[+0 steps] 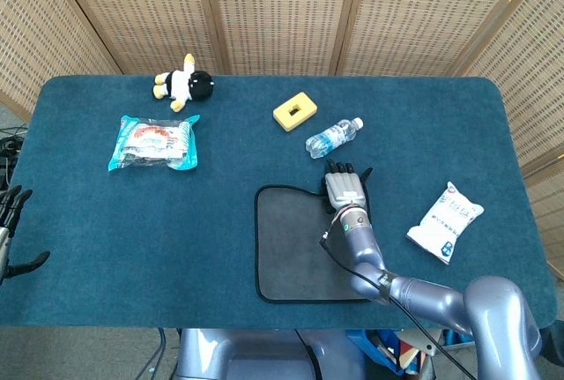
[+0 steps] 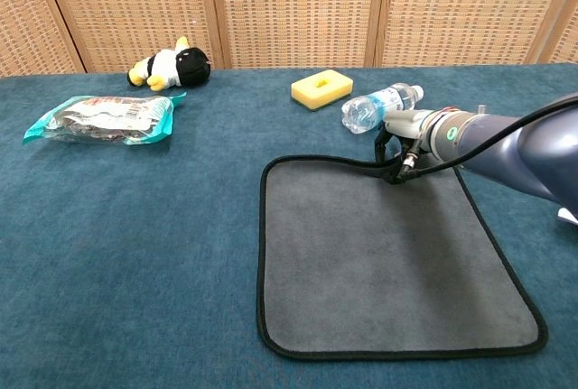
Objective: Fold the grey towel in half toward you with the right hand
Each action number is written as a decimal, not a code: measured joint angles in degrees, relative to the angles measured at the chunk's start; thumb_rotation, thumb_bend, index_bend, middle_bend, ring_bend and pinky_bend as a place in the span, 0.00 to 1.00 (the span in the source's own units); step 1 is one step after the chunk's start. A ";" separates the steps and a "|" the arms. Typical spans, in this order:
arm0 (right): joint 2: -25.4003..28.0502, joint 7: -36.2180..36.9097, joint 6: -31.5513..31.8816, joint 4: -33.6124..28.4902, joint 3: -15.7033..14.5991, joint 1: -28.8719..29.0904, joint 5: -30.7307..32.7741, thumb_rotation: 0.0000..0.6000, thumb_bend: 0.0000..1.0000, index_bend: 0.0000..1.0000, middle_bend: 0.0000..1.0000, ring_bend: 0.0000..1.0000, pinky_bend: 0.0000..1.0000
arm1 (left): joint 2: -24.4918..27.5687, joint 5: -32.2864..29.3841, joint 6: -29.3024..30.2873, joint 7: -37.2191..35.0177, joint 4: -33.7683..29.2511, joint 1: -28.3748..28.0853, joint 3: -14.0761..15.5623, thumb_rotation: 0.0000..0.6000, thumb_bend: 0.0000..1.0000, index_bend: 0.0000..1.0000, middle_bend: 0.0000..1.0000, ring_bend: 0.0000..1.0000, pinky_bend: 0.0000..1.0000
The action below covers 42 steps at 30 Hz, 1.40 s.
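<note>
Your right robot hand (image 1: 347, 189) (image 2: 397, 141): set on the far edge of the grey towel (image 1: 304, 243) (image 2: 379, 258), towards that edge's right end, fingers curled down onto the black hem. In the chest view the hem rises slightly off the table at the fingers, so the hand appears to be pinching it.

Grey towel: otherwise lying flat and unfolded on the blue table (image 1: 220, 221) (image 2: 135, 245), near the front edge, right of centre.

Your left robot hand (image 1: 11, 230): only dark fingers visible at the far left edge of the head view, off the table, spread apart and holding nothing.

Water bottle (image 1: 333, 137) (image 2: 377, 106): lying on its side just beyond the right hand, cap pointing right and away.

Yellow block (image 1: 294, 111) (image 2: 321, 88): beyond the bottle and to its left (a rectangular hole in its top).

White packet (image 1: 446, 221): on the table to the right of the towel, apart from it.

Teal-edged snack bag (image 1: 155, 143) (image 2: 101, 116): lying flat, well to the left.

Plush toy (image 1: 183, 85) (image 2: 169, 66): black, white and yellow, near the far left of the table, beyond the snack bag.
</note>
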 measured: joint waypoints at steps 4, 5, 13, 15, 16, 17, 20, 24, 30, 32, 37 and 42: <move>0.05 1.16 1.03 -0.43 -0.20 -0.36 -2.23 1.00 0.54 0.58 0.00 0.00 0.00 | -0.02 0.08 0.07 0.08 -0.04 0.01 0.05 1.00 0.21 0.00 0.00 0.00 0.00; 0.07 1.53 1.28 -0.55 -0.25 -0.48 -2.86 1.00 0.54 0.58 0.00 0.00 0.00 | -0.02 0.13 0.10 0.11 -0.07 0.01 0.07 1.00 0.21 0.00 0.00 0.00 0.00; 0.94 4.48 3.25 -3.17 -1.55 -2.29 -8.84 1.00 0.54 0.60 0.00 0.00 0.00 | 0.00 0.61 0.35 0.19 -0.27 0.07 0.27 1.00 0.21 0.00 0.00 0.00 0.00; 1.32 5.10 3.83 -4.18 -2.03 -2.87 -10.38 1.00 0.54 0.61 0.00 0.00 0.00 | 0.00 0.82 0.41 0.22 -0.31 0.08 0.37 1.00 0.21 0.00 0.00 0.00 0.00; 1.64 5.49 4.32 -4.96 -2.42 -3.29 -11.57 1.00 0.54 0.61 0.00 0.00 0.00 | 0.00 0.96 0.44 0.25 -0.34 0.08 0.43 1.00 0.21 0.00 0.00 0.00 0.00; 1.91 5.81 4.75 -5.64 -2.75 -3.65 -12.57 1.00 0.54 0.61 0.00 0.00 0.00 | -0.01 1.12 0.48 0.34 -0.37 0.09 0.50 1.00 0.21 0.00 0.00 0.00 0.00; 3.06 6.93 6.45 -8.44 -4.02 -5.06 -16.37 1.00 0.55 0.61 0.00 0.00 0.00 | -0.12 1.64 0.61 0.74 -0.45 0.09 0.77 1.00 0.21 0.00 0.00 0.00 0.00; 4.83 8.34 8.87 -12.85 -5.80 -7.04 -20.88 1.00 0.55 0.61 0.00 0.00 0.00 | -0.28 2.33 0.67 1.20 -0.55 0.06 1.13 1.00 0.21 0.00 0.00 0.00 0.00; 7.85 9.89 12.95 -20.03 -9.46 -10.46 -28.16 1.00 0.58 0.63 0.00 0.00 0.00 | -0.35 3.30 1.37 1.43 -0.77 0.31 1.56 1.00 0.21 0.00 0.00 0.00 0.00; 8.88 10.23 14.37 -22.57 -10.97 -11.74 -30.58 1.00 0.59 0.63 0.00 0.00 0.00 | -0.33 3.72 1.68 1.42 -0.83 0.42 1.72 1.00 0.21 0.00 0.00 0.00 0.00; 10.64 9.82 18.09 -27.82 -15.18 -15.19 -36.11 1.00 0.59 0.63 0.00 0.00 0.00 | -0.20 5.25 3.08 1.29 -1.08 0.93 2.24 1.00 0.21 0.00 0.00 0.00 0.00; 10.91 8.49 19.51 -29.59 -18.18 -17.40 -39.56 1.00 0.59 0.63 0.00 0.00 0.00 | -0.06 6.52 4.36 1.04 -1.24 1.51 2.75 1.00 0.21 0.00 0.00 0.00 0.00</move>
